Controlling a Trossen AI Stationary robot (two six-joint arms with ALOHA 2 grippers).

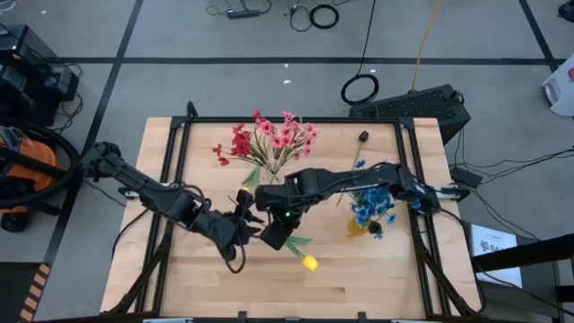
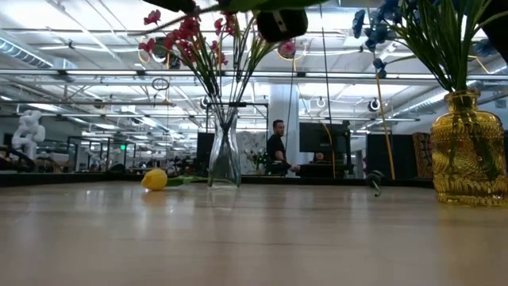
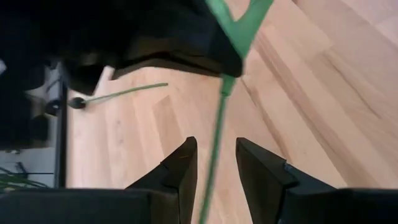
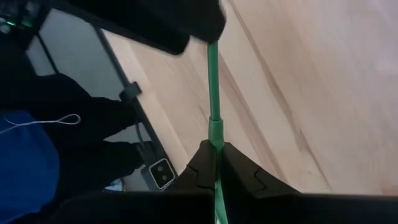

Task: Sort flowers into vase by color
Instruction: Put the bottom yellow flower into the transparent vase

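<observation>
The right gripper is pressed fully closed on a thin green stem, which runs straight out from between its fingertips. The left gripper stands partly open: the same stem passes through the gap between its two fingers, and whether either finger touches it cannot be told. From above, both grippers meet over the middle of the desk, just in front of the clear glass vase, the left gripper beside the right gripper.

The held flower is a single yellow bud on that stem, held well above the desk surface a little in front of the clear vase and beyond the right gripper; the level view shows another yellow bud, lying loose on the desk just beside the vase's foot.

The clear vase carries red clusters and pink sprays fanned out on green stems. Well to one side of it stands an amber glass vase holding blue clusters. One dark bud on a long stem lies flat on the desk behind the amber vase, apart from both grippers.

A person is in the room far behind the clear vase.
</observation>
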